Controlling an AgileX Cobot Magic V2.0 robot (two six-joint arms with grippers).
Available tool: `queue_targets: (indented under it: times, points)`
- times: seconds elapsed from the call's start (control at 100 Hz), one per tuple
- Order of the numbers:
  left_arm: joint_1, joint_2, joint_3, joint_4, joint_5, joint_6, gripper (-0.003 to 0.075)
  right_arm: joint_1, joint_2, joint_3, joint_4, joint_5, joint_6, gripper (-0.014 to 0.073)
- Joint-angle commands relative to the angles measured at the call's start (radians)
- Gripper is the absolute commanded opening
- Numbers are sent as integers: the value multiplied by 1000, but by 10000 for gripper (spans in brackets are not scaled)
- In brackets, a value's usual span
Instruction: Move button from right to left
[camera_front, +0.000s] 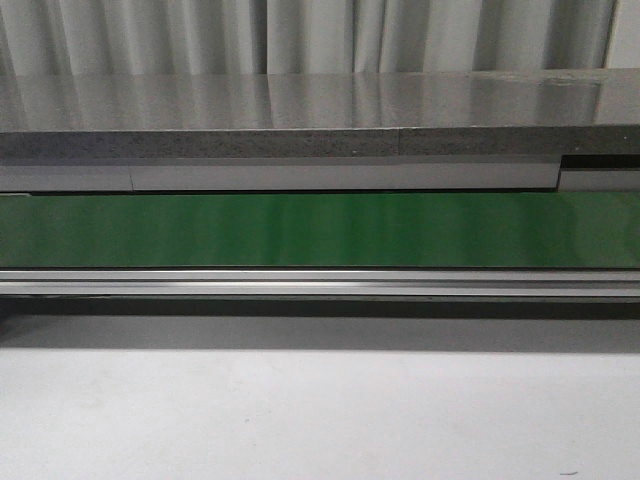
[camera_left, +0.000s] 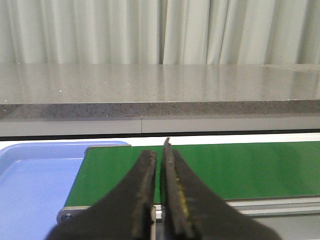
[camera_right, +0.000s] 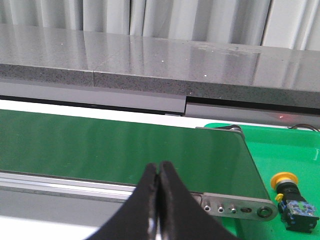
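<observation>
Button (camera_right: 291, 200) first: it lies on its side in the green tray (camera_right: 280, 150) just beyond the right end of the conveyor belt (camera_right: 115, 147), yellow cap pointing away from the camera, dark body with a bluish block in front of it. It appears only in the right wrist view; the front view shows none of it. Lying there, off the belt and at the right-hand end, it seems to be waiting at its starting place, so the task looks not yet begun.

Nearest that camera, the right gripper (camera_right: 158, 172) hangs over the belt's near rail (camera_right: 70, 186), its fingers pressed together with nothing between them. It is beside the button, not over it, so it would need to spread its fingers and shift toward the tray before any grasp.

On the other side, the left gripper (camera_left: 161, 160) shows its fingers nearly touching, only a thin slit between them, and empty. Past it sits a blue tray (camera_left: 30, 185) at the belt's left end, probably the drop-off point.

Farther back runs a grey stone-like counter (camera_front: 300, 115), with pale curtains (camera_front: 300, 30) behind.
</observation>
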Motion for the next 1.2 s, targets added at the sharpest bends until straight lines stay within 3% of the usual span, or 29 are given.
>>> queue_targets:
  times: [0.0, 0.78, 0.97, 1.19]
  points:
    - [-9, -37, 40, -8, -87, -3, 5, 1, -17, 0, -8, -84, -2, -60]
    - [-9, -37, 40, -8, -87, -3, 5, 1, -17, 0, -8, -84, -2, -60]
    - [-9, -37, 40, -8, -87, -3, 5, 1, -17, -16, -7, -143, -2, -60]
    - [-9, -37, 40, -8, -87, -3, 5, 1, -5, -159, -7, 13, -2, -60]
